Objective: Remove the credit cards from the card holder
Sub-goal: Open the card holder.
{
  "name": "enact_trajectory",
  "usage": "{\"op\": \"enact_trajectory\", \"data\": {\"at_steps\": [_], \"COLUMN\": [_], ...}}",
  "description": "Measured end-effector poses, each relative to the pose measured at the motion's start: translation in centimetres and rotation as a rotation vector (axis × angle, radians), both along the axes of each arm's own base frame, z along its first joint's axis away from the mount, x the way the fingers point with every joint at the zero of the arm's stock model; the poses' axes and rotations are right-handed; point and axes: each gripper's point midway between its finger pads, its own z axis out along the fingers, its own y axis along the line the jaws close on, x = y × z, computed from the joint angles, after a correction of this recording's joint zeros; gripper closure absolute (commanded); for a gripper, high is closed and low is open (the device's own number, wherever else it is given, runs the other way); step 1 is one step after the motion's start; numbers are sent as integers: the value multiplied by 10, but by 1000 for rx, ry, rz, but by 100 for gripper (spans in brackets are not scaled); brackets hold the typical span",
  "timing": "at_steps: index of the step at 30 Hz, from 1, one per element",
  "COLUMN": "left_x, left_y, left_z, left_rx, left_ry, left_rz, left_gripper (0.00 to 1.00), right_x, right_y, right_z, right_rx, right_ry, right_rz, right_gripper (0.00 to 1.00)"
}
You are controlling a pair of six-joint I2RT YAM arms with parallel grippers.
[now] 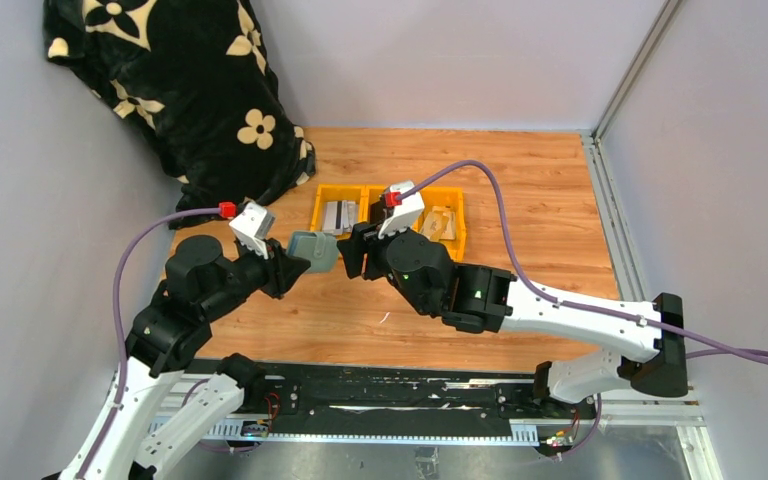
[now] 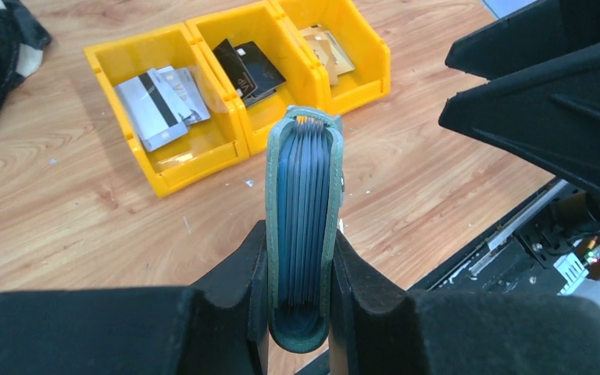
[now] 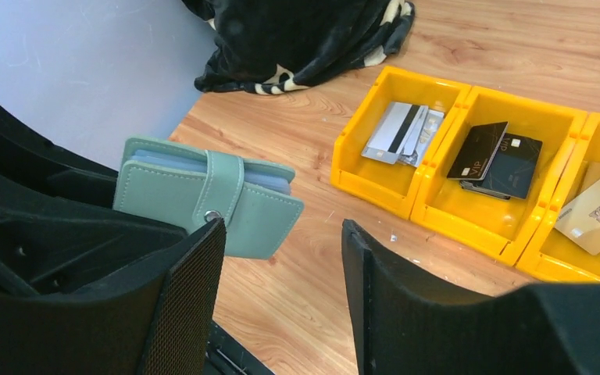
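Black padded fingers of the left gripper press together on the near end of the card holder. They pinch both covers so that it stands edge-up in the air, clear of the wooden table. That hold probably serves to offer the holder's free end to the other arm. The right gripper faces it with jaws spread and nothing between them, just at 3 o'clock of the holder in the top view. It seems lined up to work the closing tab, which looks fastened across the cover. Beyond, at 1 o'clock of the holder from above, three yellow bins sit in a row, holding pale striped cards, black ones and beige ones.

Only the left wrist view shows the holder end-on, with dark blue-grey sleeves packed between the green covers. The right wrist view best shows its flat face, the tab and the metal snap. The top view alone takes in the whole black flowered blanket at 11 o'clock.
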Motion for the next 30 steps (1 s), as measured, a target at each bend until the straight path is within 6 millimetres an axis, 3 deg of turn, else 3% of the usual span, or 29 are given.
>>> {"op": "enact_trajectory", "data": {"at_steps": [4,10,17,21,30], "left_x": [2,3,5,3,1], "left_y": [3,3,1,-1,-4], "left_z": [0,-4,-1,0,1], "left_rx": [7,9,-11,-19,-38], "left_ry": [-6,0,-4,-3,7], "left_rz": [17,24,26,10,1], "left_gripper": [100,100,100,100,100], "right_x": [-2,-14,-20,-19,-8], "right_y": [3,24,59,62,60], "right_z": [0,7,-12,-23,-26], "right_rx": [11,94,98,90,123], "right_ry": [6,38,109,146,195], "right_rz": [10,105,171,167,156], "right_gripper": [42,44,49,51,56]}}
